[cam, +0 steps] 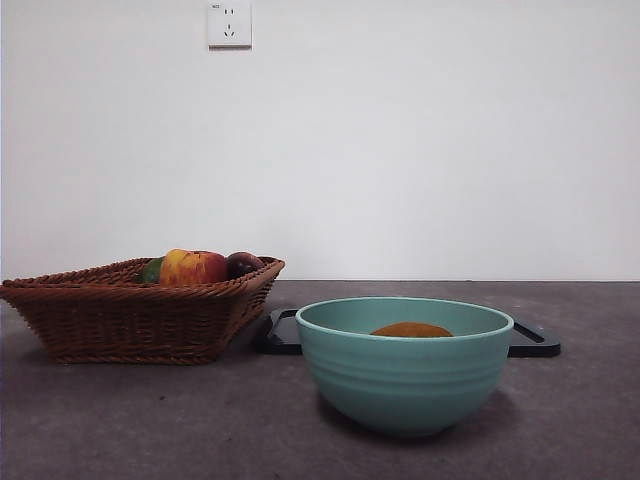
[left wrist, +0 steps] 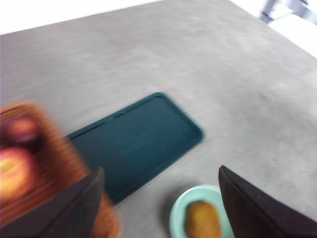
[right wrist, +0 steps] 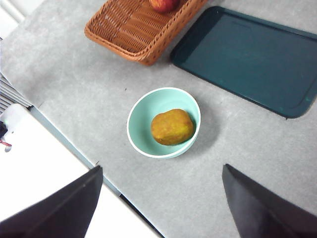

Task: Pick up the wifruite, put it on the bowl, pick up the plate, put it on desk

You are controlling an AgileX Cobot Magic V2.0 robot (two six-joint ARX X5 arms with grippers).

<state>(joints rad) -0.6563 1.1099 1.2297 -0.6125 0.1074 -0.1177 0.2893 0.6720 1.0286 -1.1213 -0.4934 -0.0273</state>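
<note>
The orange-brown wifruite point(cam: 411, 329) lies inside the teal bowl point(cam: 404, 375), which stands on the desk point(cam: 150, 420) near the front. It also shows in the right wrist view point(right wrist: 172, 127) in the bowl point(right wrist: 140, 110), and blurred in the left wrist view point(left wrist: 203, 221) in the bowl point(left wrist: 177, 214). The plate is a dark teal flat tray point(cam: 535, 340) lying on the desk behind the bowl; it shows as the tray point(left wrist: 136, 142) and tray point(right wrist: 252, 57) in the wrist views. My left gripper point(left wrist: 161, 198) and right gripper point(right wrist: 163, 198) are open, empty and high above the desk.
A brown wicker basket point(cam: 120, 315) stands at the left, holding a red-and-yellow apple point(cam: 192, 267) and a dark purple fruit point(cam: 243, 263). A wall socket point(cam: 229, 23) sits on the white wall behind. The desk's near edge point(right wrist: 74, 148) shows in the right wrist view.
</note>
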